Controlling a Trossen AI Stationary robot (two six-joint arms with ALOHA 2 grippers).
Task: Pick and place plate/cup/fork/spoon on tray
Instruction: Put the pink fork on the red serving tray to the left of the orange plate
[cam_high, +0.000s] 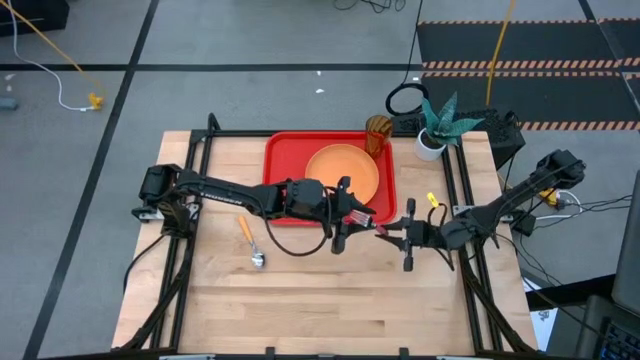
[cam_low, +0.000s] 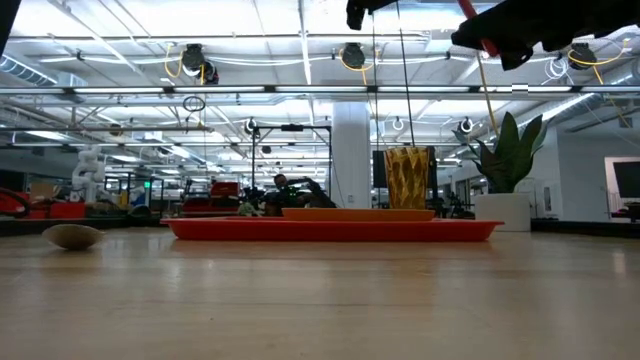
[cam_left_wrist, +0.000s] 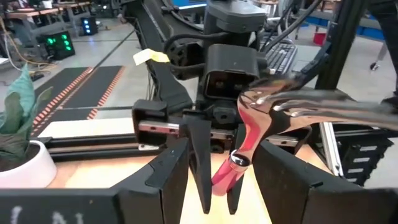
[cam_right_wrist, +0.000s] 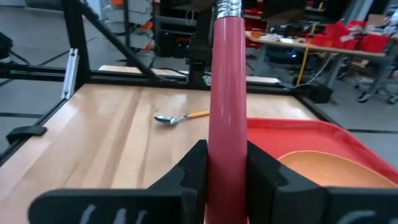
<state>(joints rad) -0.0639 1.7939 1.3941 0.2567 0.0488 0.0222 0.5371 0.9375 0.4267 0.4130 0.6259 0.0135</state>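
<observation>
One fork (cam_right_wrist: 227, 93) pinched by right gripper (cam_high: 384, 229); left gripper (cam_high: 345, 215) spread, possibly touching; one spoon (cam_high: 250, 240).

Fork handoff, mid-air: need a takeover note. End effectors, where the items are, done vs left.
Right end effector: shut on the fork by its pink handle, above the table near the tray's front right corner.
Left end effector: open around the fork, fingers not closed on it.
Plate: on the tray.
Cup: at the tray's far right corner.
Spoon: on the table, off the tray.
Done: plate, apparently cup.
Left: fork, then spoon.
</observation>
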